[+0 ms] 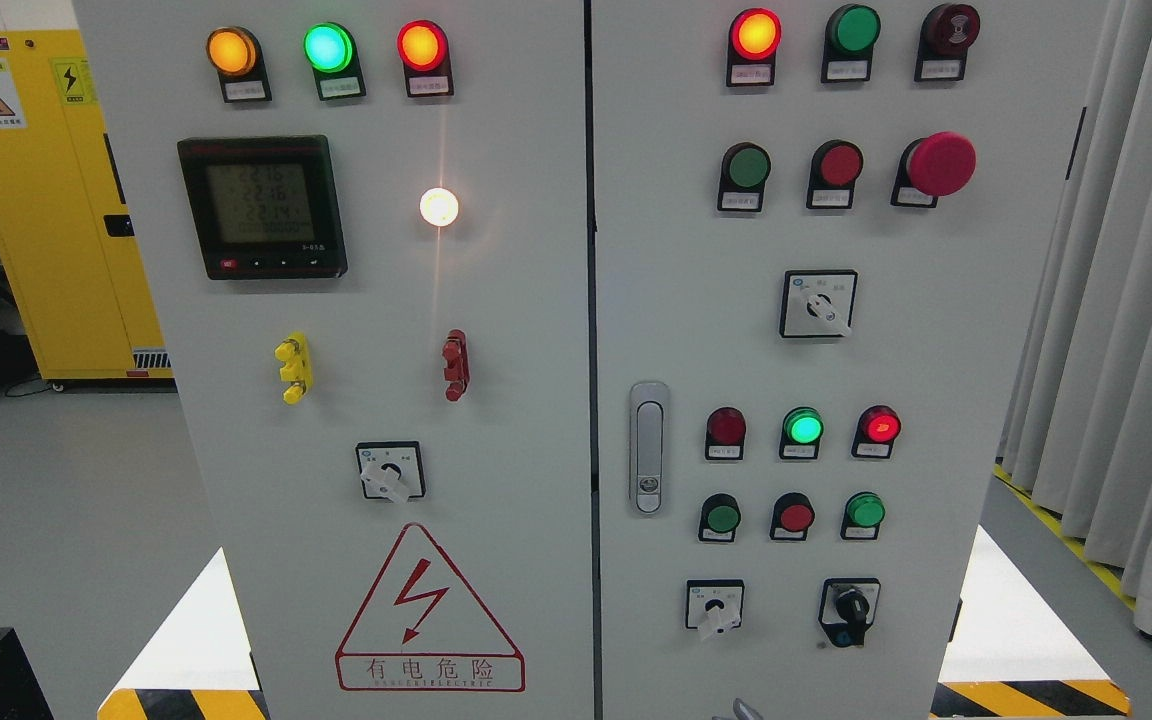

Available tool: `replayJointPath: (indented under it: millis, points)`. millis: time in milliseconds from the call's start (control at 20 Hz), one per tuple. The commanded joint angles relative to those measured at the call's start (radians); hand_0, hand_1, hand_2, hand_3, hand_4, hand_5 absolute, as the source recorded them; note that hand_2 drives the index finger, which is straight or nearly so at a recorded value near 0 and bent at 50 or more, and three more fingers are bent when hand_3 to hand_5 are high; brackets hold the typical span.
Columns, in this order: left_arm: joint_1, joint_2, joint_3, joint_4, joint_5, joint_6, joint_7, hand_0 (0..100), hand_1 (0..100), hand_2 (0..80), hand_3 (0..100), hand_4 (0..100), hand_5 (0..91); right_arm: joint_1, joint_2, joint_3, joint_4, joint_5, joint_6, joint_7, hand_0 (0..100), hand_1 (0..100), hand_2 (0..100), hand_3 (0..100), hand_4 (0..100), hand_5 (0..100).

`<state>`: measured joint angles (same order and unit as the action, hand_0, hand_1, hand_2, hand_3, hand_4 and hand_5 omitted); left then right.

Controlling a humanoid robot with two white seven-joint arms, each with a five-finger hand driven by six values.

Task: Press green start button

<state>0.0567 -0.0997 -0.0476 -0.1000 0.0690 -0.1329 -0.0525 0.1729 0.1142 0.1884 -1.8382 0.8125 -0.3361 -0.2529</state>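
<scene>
Head view: control cabinet (pixel 536 420) carries green start button (pixel 745 167) (unlit); hand state cannot be told, only a fingertip showing.

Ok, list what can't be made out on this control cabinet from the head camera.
- Head view: labels under the green buttons are too small, so the start button cannot be told.
- Meter display digits: dim and blurred.
- Grey fingertip at the bottom edge: cut off, hand state cannot be told.
- Both hands: out of view but for one fingertip.
</scene>
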Motion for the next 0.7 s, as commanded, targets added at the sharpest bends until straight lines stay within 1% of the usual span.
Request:
replayJointPath:
  millis: [0, 50, 100, 150, 200, 300, 350, 500, 650]
  points:
    - [0.0, 0.0, 0.0, 0.0, 0.0, -0.001, 0.0, 12, 56, 0.0, 0, 0, 0.0, -0.093, 0.009, -0.141, -0.018, 0.321, -0.017, -0.003, 59, 98, 0, 83, 91, 89]
    - [0.0, 0.0, 0.0, -0.001, 0.0, -0.001, 0.0, 12, 56, 0.0, 0, 0, 0.0, -0.108, 0.009, -0.141, -0.019, 0.345, -0.015, 0.0, 62, 99, 0, 85, 94, 95]
    - [0.0, 0.0, 0.0, -0.001, 0.0, -0.001, 0.0, 12, 56, 0.0, 0, 0, 0.0, -0.122, 0.009, -0.141, -0.018, 0.37, -0.015, 0.004, 64, 100, 0, 89, 99, 98]
    - [0.0, 0.0, 0.0, 0.0, 0.0, -0.001, 0.0, 12, 56, 0.0, 0, 0, 0.0, -0.134, 0.009, -0.139, -0.018, 0.399, -0.014, 0.012, 67, 100, 0, 97, 100, 100]
    - [0.0, 0.0, 0.0, 0.0, 0.0, -0.001, 0.0, 12, 56, 0.0, 0, 0, 0.0, -0.147, 0.007, -0.141, -0.015, 0.425, -0.014, 0.02, 72, 100, 0, 98, 100, 100]
    - [0.0, 0.0, 0.0, 0.0, 0.0, -0.001, 0.0, 12, 56, 0.0, 0, 0, 0.0, -0.179, 0.004, -0.144, -0.001, 0.442, -0.012, 0.033, 73, 100, 0, 99, 100, 100]
    - [0.0, 0.0, 0.0, -0.001, 0.0, -0.001, 0.0, 12, 56, 0.0, 0, 0, 0.0, -0.197, 0.004, -0.145, 0.017, 0.444, -0.009, 0.037, 73, 100, 0, 100, 100, 100]
    - [0.0, 0.0, 0.0, 0.0, 0.0, -0.001, 0.0, 12, 56, 0.0, 0, 0, 0.0, -0.266, 0.001, -0.167, 0.08, 0.45, -0.008, 0.035, 72, 100, 1, 100, 100, 100]
    - [0.002, 0.0, 0.0, 0.0, 0.0, -0.001, 0.0, 12, 56, 0.0, 0, 0, 0.0, -0.326, 0.001, -0.175, 0.146, 0.455, -0.004, 0.034, 69, 100, 1, 99, 100, 100]
